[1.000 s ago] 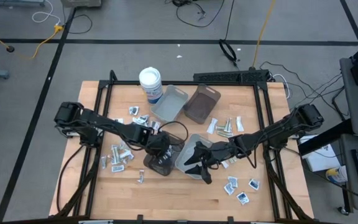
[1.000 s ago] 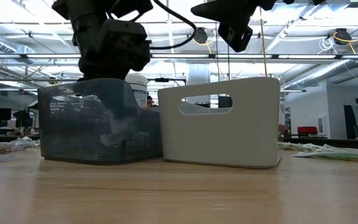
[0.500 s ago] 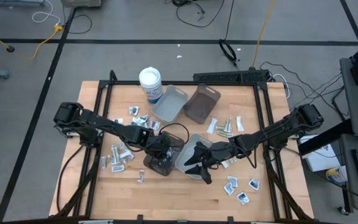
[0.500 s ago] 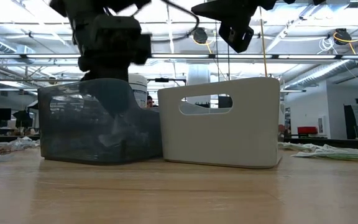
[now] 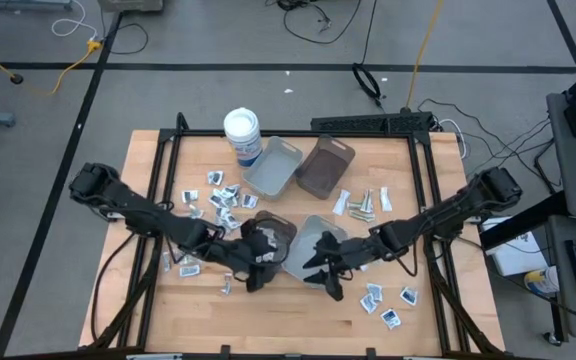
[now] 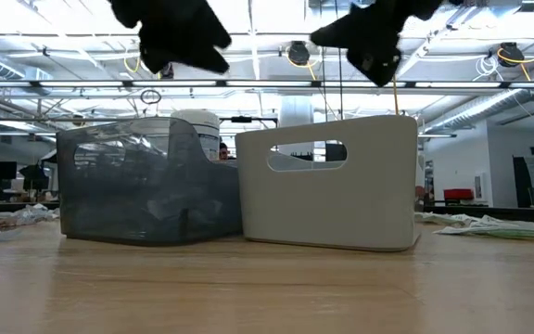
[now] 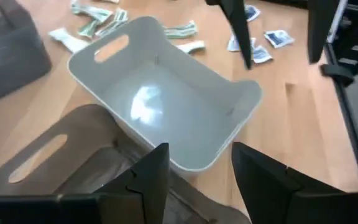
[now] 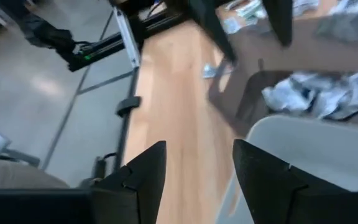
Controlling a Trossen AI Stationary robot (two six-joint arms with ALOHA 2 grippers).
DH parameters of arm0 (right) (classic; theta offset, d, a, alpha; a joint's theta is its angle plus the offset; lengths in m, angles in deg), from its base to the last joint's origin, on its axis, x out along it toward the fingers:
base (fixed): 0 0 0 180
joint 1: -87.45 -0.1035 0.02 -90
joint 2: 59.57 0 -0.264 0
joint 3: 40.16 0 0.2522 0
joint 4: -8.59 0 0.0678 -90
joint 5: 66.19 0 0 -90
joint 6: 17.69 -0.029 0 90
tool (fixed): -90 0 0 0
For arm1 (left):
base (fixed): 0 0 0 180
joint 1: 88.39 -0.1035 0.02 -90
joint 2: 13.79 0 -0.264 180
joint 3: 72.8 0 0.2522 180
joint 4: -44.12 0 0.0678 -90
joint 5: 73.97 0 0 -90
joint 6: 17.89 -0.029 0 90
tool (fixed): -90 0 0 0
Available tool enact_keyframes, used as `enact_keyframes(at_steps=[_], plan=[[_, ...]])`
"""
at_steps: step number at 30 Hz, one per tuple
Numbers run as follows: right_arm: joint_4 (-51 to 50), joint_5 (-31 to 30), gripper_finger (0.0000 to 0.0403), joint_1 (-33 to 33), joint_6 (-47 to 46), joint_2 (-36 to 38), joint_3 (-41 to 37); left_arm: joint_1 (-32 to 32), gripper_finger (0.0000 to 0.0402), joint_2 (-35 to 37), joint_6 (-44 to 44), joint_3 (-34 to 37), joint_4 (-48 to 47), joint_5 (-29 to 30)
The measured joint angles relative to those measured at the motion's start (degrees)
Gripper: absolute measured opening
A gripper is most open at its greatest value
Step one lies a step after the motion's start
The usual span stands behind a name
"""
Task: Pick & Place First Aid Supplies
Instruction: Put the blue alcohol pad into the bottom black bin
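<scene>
Now, on the left arm: stretched long and low from the left edge of the worktop (image 5: 298,325), bent at the elbow, ending in the left hand (image 5: 253,272) raised off the worktop. Hanging over the near end of a dark see-through tray (image 5: 283,222), clear of its rim. Fingers (image 7: 148,177) spread apart, pinching nothing, touching nothing. Just ahead of that hand, a pale grey tray (image 7: 191,121) with only a glare of light on its floor.

On the right arm: stretched in likewise from the right edge, with the right hand (image 5: 325,280) held up over the near corner of the pale grey tray, beside the left hand yet apart from it. Fingers (image 8: 143,174) spread too, empty, resting on nothing. Ahead of this hand, a crumpled heap of white packets (image 8: 319,93) inside the dark see-through tray.

Seen level from the worktop: both hands well above the tray rims, the two trays side by side beneath them.

Around the hands, first aid supplies loose on the worktop: one scatter (image 5: 190,250) just left of the left hand, another (image 5: 218,190) behind it, a few bluish packets (image 5: 388,300) right of the right hand, pale strips (image 5: 360,205) farther behind it. Well behind both hands, a grey tray (image 5: 273,165), a brown tray (image 5: 325,165) and a white tub (image 5: 241,128).
</scene>
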Motion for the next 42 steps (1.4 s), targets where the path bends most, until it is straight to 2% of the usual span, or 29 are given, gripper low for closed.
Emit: enact_keyframes(at_steps=[8, 14, 21, 25, 27, 31, 38, 42], plan=[[-17.3, -2.3, 0.0194, -5.1, -8.3, 4.5, -0.1, 1.8, 0.0157, 6.2, -1.3, 11.6, 23.0, -0.4], [-33.5, -2.9, 0.0194, -10.1, -19.3, 10.0, 0.0, 2.5, 0.0157, 11.5, -1.3, 17.8, 33.1, -0.4], [-54.0, -0.7, 0.0194, -16.7, -33.6, 13.7, 0.0, 2.3, 0.0157, 16.0, -2.5, 19.1, 34.5, -0.4], [-60.9, 4.5, 0.0194, -19.5, -40.7, 14.3, 0.0, 2.3, 0.0157, 17.4, -3.0, 19.1, 34.5, -0.4], [-63.3, 8.9, 0.0194, -20.4, -43.9, 14.3, 0.0, 2.3, 0.0157, 18.0, -3.2, 19.1, 34.8, -0.4], [-65.7, 15.2, 0.0194, -22.1, -48.4, 14.3, 0.0, 2.3, 0.0157, 18.4, -3.1, 19.1, 34.7, -0.4], [-66.0, 15.6, 0.0194, -22.9, -53.7, 11.8, -1.2, 2.3, 0.0157, 18.4, -2.9, 19.1, 34.6, -0.4], [-65.2, 18.5, 0.0194, -22.8, -54.4, 8.3, -3.7, 2.3, 0.0157, 18.4, -3.0, 19.1, 34.6, -0.4]])
